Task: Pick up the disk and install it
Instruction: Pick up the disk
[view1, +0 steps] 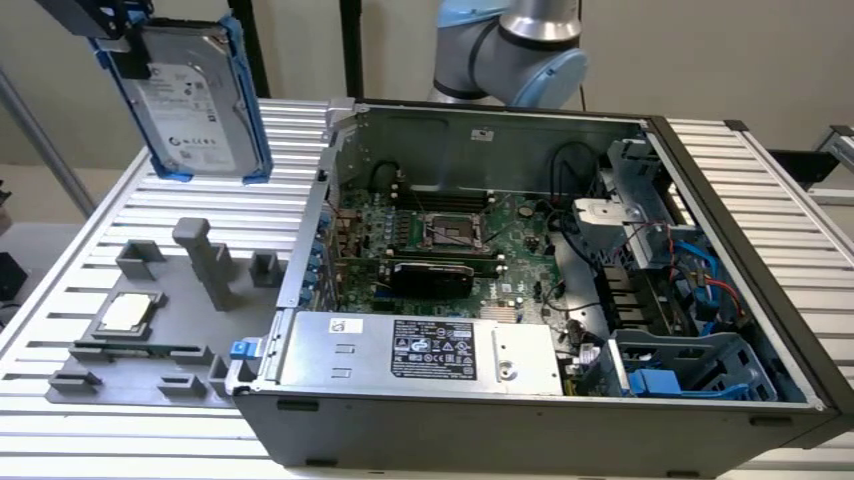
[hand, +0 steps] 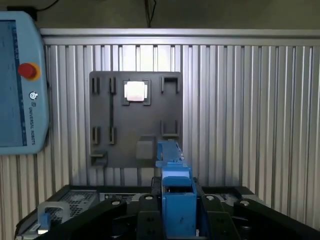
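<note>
One disk (view1: 187, 100), silver-grey with a white label and clipped in a bright blue frame, hangs in the air at the exterior view's upper left. It is clear of the ribbed tabletop (view1: 287, 210) and above a grey holder plate (view1: 180, 325). Black jaws are clamped on the end of the blue frame, one on either side of it, as the wrist view shows. In the exterior view they are mostly cut off by the picture's edge.

The print on the disk's label is too small to read. One pale blue and silver robot arm (view1: 514, 45) rises beyond one open computer case (view1: 534, 440), with its upper part out of the picture. Inside the case lie a green circuit board (view1: 514, 225) and blue cables (view1: 707, 275), the cables at the exterior view's right. One silver box (view1: 334, 355) there bears a black label (view1: 434, 350) whose marks cannot be made out.

One small square silver chip (view1: 124, 312) sits in a recess of the holder plate, well apart from the disk. In the wrist view one control tablet (hand: 20, 80) next to the tabletop, partly cut off, carries one red button (hand: 27, 70) and the words "UNIVERSAL ROBOTS".
</note>
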